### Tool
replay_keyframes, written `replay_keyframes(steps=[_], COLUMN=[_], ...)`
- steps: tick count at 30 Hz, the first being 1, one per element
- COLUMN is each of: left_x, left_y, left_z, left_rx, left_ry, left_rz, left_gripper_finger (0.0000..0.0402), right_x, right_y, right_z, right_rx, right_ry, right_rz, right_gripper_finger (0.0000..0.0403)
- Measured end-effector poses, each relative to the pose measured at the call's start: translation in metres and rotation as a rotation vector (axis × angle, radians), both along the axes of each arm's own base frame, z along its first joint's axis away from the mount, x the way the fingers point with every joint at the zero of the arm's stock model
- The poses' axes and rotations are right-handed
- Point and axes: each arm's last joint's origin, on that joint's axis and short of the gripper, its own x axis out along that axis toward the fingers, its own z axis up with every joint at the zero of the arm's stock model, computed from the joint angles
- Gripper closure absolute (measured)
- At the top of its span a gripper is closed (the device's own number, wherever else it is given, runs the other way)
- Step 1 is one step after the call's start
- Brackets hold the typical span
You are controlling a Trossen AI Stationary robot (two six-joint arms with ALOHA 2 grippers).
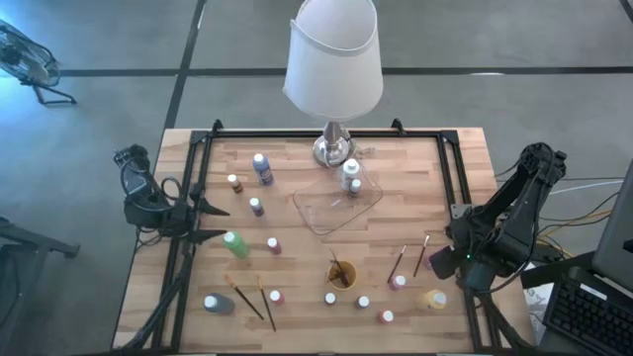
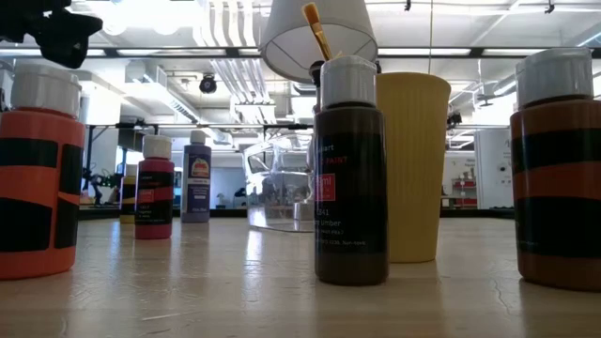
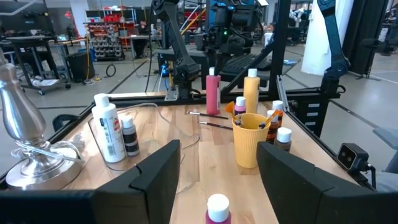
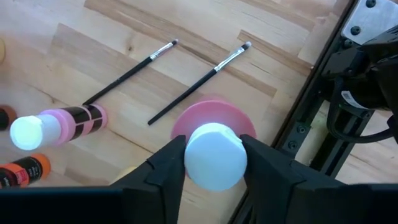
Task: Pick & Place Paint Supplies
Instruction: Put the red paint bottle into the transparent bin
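Clearly, a pink paint bottle (image 4: 212, 152) is clamped at its white cap between the right gripper (image 4: 211, 163) fingers. Two brushes (image 4: 198, 81) just beyond are shown by the right wrist view. The left gripper (image 3: 217, 171) is held wide apart, empty.

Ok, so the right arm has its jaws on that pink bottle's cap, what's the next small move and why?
Probably lift straight up. The right jaws appear closed on the pink bottle at its white cap, and two brushes lie close beside it, so a sideways drag could knock them. Once raised, it could head for the clear tray.
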Motion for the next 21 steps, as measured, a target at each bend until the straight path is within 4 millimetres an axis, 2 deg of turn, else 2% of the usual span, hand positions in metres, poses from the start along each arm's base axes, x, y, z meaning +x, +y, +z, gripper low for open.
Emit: replay_keyframes(steps=[6, 21], left_x=[0.0, 0.0], left_y=[0.0, 0.0], left_z=[0.0, 0.0], left_rx=[0.0, 0.0], left_ry=[0.0, 0.0], left_rz=[0.0, 0.0], left_gripper_finger=[0.0183, 0.0183], right_x=[0.0, -0.0003], right_y=[0.0009, 0.0001], right_z=[0.0005, 0.001], right_rx=[0.016, 0.008], right_ry=[0.014, 0.012], right_rz=[0.017, 0.04], right_gripper_finger=[0.0281, 0.0286])
